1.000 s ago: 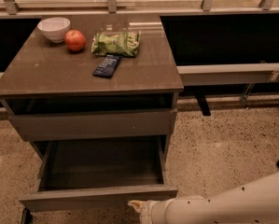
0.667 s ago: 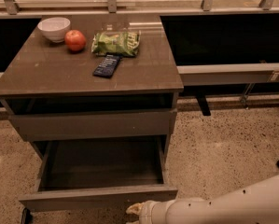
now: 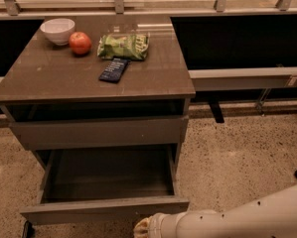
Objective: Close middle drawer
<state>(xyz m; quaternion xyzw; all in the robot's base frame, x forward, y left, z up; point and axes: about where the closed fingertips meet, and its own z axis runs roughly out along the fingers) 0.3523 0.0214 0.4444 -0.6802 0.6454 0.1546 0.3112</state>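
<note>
Camera view: we see the wide, shallow grey-brown middle drawer (image 3: 106, 209) pulled far out of the cabinet, beneath the tabletop's front edge, its dark boxy interior exposed. The white arm's cream-coloured gripper (image 3: 140, 227) sits very low, just beside the bottom edge of the drawer's front panel and right of its centre. It is clenched.

We judge three risks. From this low, the gripper could slip under the panel instead of pushing it. An off-centre push could skew the drawer and jam it. A hard shove could jolt the cabinet and roll the round red apple (image 3: 80, 42), which sits beside the white ceramic bowl (image 3: 57, 30) near the tabletop's back left corner.
</note>
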